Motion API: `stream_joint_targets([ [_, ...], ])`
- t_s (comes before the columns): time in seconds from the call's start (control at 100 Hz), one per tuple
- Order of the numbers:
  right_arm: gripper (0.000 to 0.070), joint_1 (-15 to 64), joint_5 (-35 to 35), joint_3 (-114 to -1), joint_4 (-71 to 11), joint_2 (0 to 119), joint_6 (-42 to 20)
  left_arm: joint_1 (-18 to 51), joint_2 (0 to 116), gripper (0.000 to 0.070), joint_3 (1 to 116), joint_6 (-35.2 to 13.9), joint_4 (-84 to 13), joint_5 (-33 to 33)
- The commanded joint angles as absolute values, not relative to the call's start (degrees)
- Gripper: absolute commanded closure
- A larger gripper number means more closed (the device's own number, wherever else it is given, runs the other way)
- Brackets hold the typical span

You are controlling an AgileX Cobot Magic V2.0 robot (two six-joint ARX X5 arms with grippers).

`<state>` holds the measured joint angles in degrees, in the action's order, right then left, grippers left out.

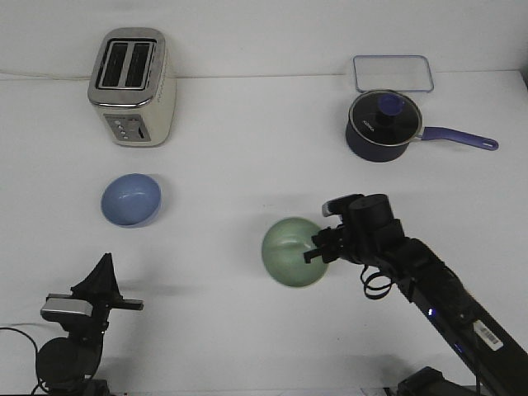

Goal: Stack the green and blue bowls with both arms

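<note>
The right gripper point(318, 248) was positioned at the right-hand rim of the green bowl point(290, 252), with its fingers closed over that rim. The green bowl was held tilted in the air, its opening facing up and toward the camera, above the centre of the white table point(247, 165). The right arm point(429, 285) extended from the lower right corner diagonally to the bowl.

The blue bowl point(131, 200) stood upright on the left side of the table, well apart from the green bowl, with bare table surface between the two. The toaster point(132, 87) stood behind the blue bowl, near but not touching it.

The left gripper point(106, 285) was at the lower left edge, apart from both bowls; its fingers were closed, holding nothing.

At the far right, the saucepan point(381, 125) stood just in front of the clear tray point(393, 73), its handle pointing toward the right table edge. Both were well apart from the bowls.
</note>
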<state>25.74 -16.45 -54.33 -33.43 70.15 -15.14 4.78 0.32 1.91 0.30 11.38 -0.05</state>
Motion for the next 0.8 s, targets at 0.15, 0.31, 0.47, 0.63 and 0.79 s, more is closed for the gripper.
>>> stream_joint_targets([
  [0.15, 0.0699, 33.2, -14.7, -52.4, -29.4, 76.1, -18.0, 4.9, 0.3, 0.0686, 0.8, 0.4, 11.7, 0.0],
  [0.31, 0.0699, 35.2, -11.7, -52.4, -28.2, 81.2, -17.7, 4.9, 0.3, 0.0687, 0.8, 0.3, 11.7, 0.0],
  [0.47, 0.0667, 35.7, -10.5, -52.4, -27.9, 84.7, -16.1, 4.9, 0.3, 0.0690, 1.0, -2.6, 12.1, 0.0],
  [0.63, 0.0408, 35.5, -10.9, -52.6, -27.9, 83.3, -15.7, 4.9, 0.3, 0.0688, 2.3, -11.1, 11.8, -0.5],
  [0.79, 0.0404, 33.2, -10.9, -54.6, -28.8, 76.3, -13.3, 4.9, 1.2, 0.0688, 7.4, -15.2, 7.6, -2.1],
])
